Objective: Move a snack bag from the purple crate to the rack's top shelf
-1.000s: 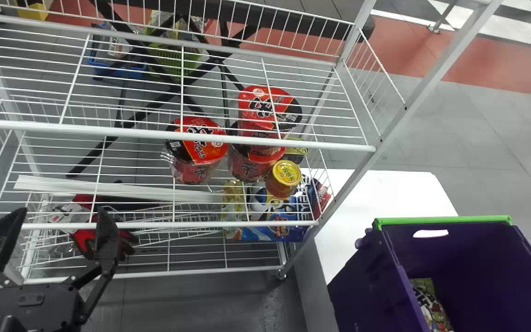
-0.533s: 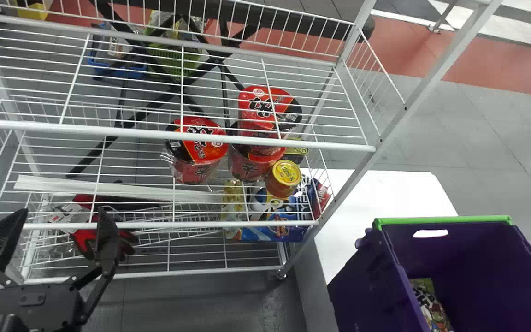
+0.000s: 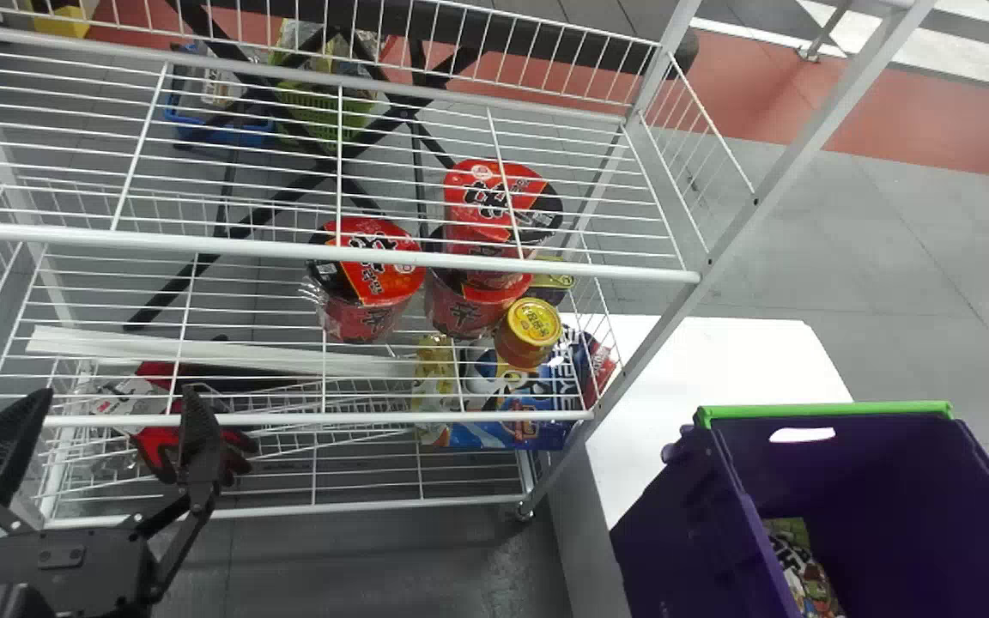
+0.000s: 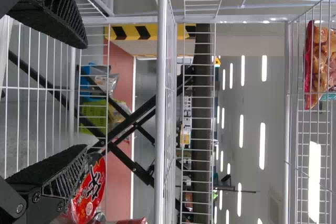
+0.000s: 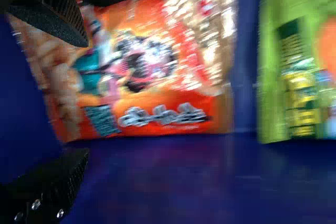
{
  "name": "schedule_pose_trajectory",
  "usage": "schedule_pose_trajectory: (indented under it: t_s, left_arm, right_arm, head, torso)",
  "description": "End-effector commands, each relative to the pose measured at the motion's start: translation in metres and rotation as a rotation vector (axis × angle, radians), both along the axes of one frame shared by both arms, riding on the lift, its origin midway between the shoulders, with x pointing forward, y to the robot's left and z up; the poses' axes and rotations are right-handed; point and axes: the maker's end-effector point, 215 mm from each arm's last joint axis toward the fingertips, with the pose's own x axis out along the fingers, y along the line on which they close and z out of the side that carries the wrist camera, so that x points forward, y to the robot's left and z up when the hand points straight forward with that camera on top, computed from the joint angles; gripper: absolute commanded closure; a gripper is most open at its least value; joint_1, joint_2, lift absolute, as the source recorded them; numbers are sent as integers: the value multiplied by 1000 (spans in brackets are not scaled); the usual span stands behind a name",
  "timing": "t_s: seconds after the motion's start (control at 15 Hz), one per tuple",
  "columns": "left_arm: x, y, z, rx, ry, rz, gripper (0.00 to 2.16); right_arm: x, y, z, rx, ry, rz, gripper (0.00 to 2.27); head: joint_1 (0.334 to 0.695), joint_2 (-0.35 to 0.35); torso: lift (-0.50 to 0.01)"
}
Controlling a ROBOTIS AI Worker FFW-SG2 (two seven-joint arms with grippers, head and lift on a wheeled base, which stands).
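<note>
The orange snack bag [image 5: 147, 77] is in the purple crate [image 3: 666, 532], near the green bag [image 5: 286, 77]. The crate is by the white tabletop [image 3: 735, 356]. I have the right gripper [image 5: 86, 97] at the orange bag, jaws apart. Step in hand, as I judge it: grasp. Next: align the jaws across the bag's edge, close, confirm hold, then lift clear of the wall. I park the left gripper [image 3: 118, 390] before the rack [image 3: 288, 419], jaws apart.
</note>
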Motion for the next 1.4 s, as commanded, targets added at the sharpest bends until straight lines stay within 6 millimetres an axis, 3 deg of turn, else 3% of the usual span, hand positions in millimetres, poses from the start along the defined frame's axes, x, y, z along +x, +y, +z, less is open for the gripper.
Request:
schedule_pose_trajectory:
  t_s: [0.0,0.53,0.87,1.33]
  left_arm:
    - [0,1,0,0,1,1,154]
    - [3,5,0,-6,-1,6,154]
    - [4,9,-1,-9,-2,12,154]
    - [6,10,-2,-12,-4,13,154]
  right_arm:
    - [-4,-7,-3,13,-2,-14,174]
    - [7,6,3,166,-95,-16,184]
    - [-8,3,11,217,-63,-31,184]
    - [-32,14,-2,209,59,-21,188]
  head:
    - [695,-350]
    - [695,-350]
    - [695,-350]
    - [695,-350]
  torso:
    - [-456]
    - [-456]
    - [-456]
    - [-456]
